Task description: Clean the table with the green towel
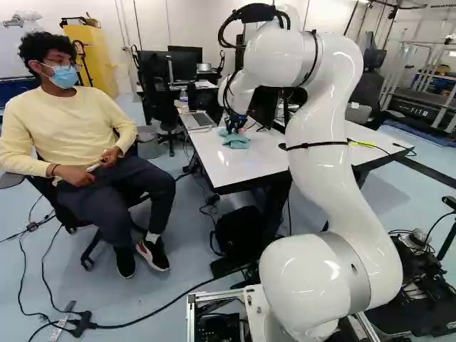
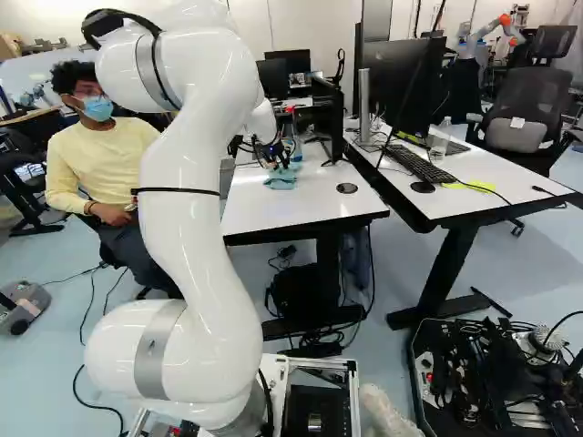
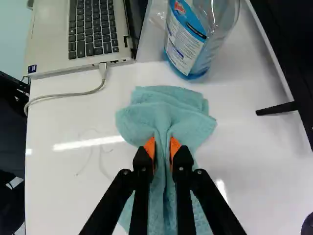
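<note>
1. Between its two fingers the gripper (image 2: 278, 162) pinches a raised fold of the green towel (image 3: 164, 115), one orange pad (image 3: 150, 147) pressed to each side of the cloth. Twelve o'clock is taken as straight ahead of the fingertips.

2. From that fold the towel fans out to twelve o'clock, its far end doubled over in layers, with bulging lobes at eleven and one. More of it runs back toward six o'clock, under and between the fingers. It lies on the white table (image 3: 68, 196).

3. At nine o'clock, beside the towel, faint thin lines (image 3: 101, 159) curl across the tabletop.

4. Just beyond the cloth, between twelve and one o'clock, stands a clear bottle (image 3: 186, 46) with a blue label, near the towel but apart from it.

5. At eleven o'clock, farther off, sits an open laptop (image 3: 51, 46). A pale cable (image 3: 66, 96) is plugged into its side and curves away toward ten o'clock.

6. Past the towel at two o'clock, a narrow black foot (image 3: 276, 108) juts over the tabletop. Well apart at four o'clock, part of a dark disc (image 3: 308, 226) shows.

7. Toward two o'clock of the right base view, a second table (image 2: 483, 188) carries a black keyboard (image 2: 419, 166).
</note>
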You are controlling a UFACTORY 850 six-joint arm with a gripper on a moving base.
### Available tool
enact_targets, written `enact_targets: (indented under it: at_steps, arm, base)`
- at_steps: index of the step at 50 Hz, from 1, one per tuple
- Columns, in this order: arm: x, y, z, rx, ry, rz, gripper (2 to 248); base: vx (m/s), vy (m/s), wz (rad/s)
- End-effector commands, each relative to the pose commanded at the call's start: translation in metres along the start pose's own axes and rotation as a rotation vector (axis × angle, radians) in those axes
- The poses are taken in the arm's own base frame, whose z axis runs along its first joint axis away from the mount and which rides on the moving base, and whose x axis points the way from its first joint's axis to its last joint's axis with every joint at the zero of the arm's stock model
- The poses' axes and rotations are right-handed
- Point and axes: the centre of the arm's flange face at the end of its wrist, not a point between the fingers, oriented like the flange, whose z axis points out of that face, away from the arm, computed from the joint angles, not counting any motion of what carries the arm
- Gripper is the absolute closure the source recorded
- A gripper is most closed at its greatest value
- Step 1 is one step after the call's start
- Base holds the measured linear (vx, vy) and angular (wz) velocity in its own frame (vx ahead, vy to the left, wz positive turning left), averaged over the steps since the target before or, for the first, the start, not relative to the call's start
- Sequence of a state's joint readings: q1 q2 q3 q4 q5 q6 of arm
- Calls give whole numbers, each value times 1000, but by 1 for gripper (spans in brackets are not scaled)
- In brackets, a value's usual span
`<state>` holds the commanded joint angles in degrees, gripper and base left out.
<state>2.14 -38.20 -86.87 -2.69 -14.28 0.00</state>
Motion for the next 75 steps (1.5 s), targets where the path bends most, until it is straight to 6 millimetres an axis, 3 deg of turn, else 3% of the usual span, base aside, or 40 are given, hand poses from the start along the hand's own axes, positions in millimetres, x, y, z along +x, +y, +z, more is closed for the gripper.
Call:
enact_targets:
  at_steps: [23,42,60,75]
  arm:
    - [23,-34,19,25,33,-38,194]
    - [30,-68,24,52,46,-74,194]
    - [18,-98,12,76,32,-109,194]
    - [0,-110,-4,87,8,-127,194]
  base:
    - [0,0,0]
    - [0,0,0]
    - [0,0,0]
    - [0,0,0]
